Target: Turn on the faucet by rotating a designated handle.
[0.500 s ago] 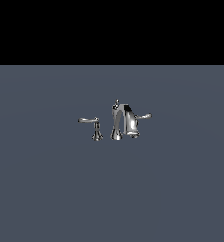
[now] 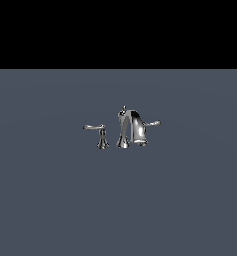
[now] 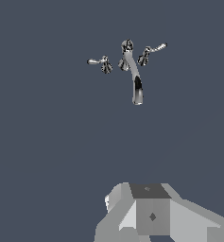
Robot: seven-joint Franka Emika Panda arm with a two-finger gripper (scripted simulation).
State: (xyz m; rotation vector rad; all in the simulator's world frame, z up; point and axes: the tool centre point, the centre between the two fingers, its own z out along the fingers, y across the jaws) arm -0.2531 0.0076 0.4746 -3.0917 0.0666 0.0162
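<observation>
Faucet (image 2: 129,127) pieces are numbering three: we are counting one arched spout (image 3: 134,75) and two levers. We are seeing the handle (image 2: 97,131), thin chrome on a flared base, standing towards the exterior view's left. Nothing is differing from half a second ago. We cannot tell how the gripper (image 3: 151,215) fingers are standing.

Glossy mirror-chrome faucet (image 2: 130,127) on smooth matt grey floor (image 2: 55,200)
</observation>
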